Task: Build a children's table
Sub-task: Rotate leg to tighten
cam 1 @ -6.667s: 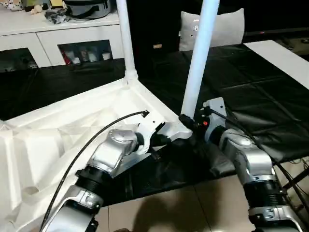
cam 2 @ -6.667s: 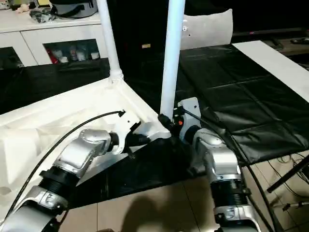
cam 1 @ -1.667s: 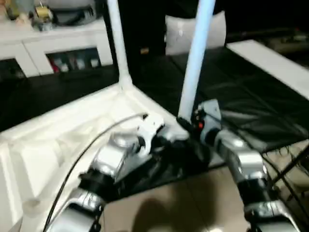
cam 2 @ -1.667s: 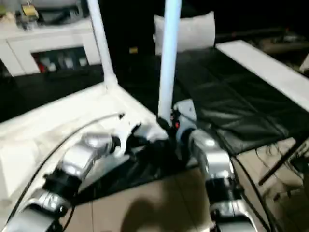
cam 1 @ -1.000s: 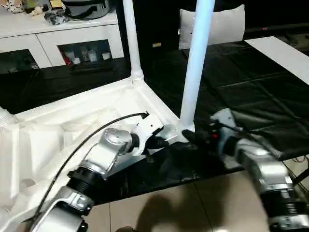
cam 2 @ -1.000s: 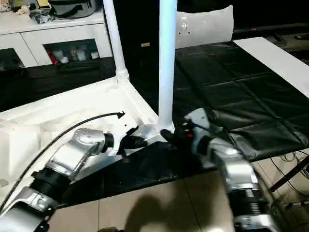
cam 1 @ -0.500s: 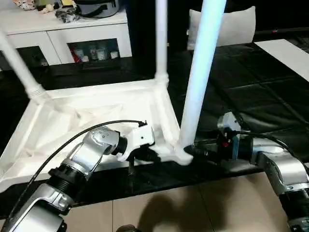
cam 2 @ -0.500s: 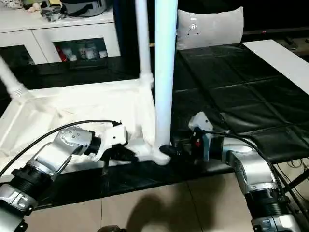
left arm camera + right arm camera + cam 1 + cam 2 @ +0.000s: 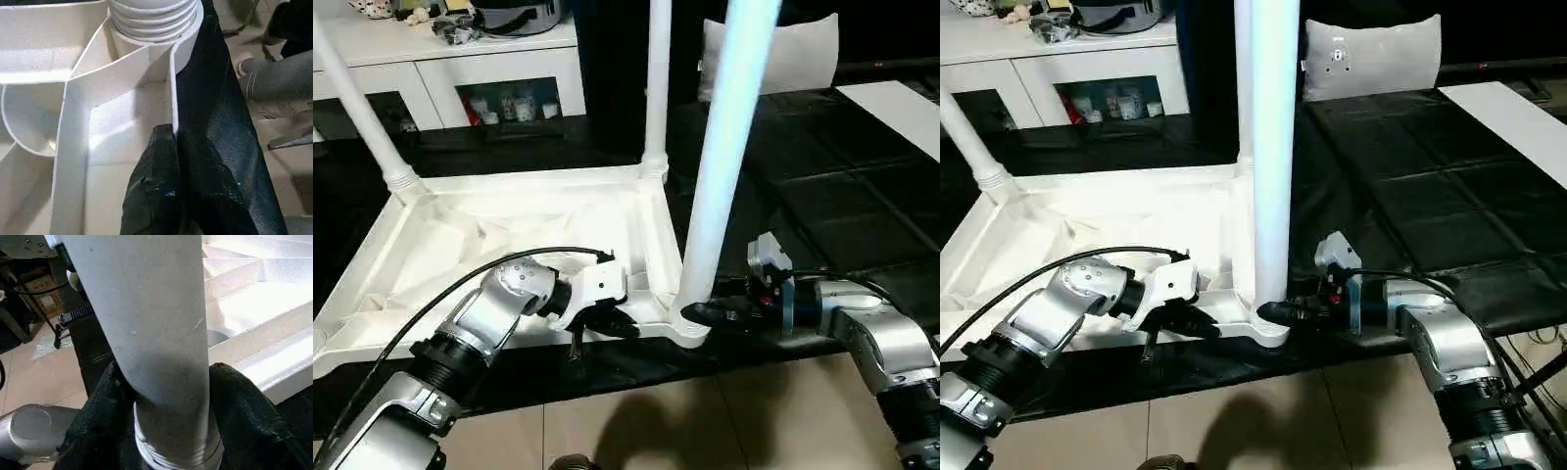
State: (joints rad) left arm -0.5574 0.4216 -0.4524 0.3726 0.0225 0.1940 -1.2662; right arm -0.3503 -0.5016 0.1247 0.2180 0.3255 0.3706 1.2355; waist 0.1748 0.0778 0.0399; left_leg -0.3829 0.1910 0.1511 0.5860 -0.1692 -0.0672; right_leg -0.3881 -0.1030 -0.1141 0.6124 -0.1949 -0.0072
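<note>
Silver forearms w/ black ribbed joints, black cable over left arm, white wrist housings, black-fingered left tool (image 9: 619, 322).

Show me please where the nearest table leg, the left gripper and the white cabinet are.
nearest table leg (image 9: 713, 186): left eye view, middle of its shaft.
left gripper (image 9: 625, 325): left eye view, at the black fingertips on the table's rim.
white cabinet (image 9: 504, 70): left eye view, upper front panel.
</note>
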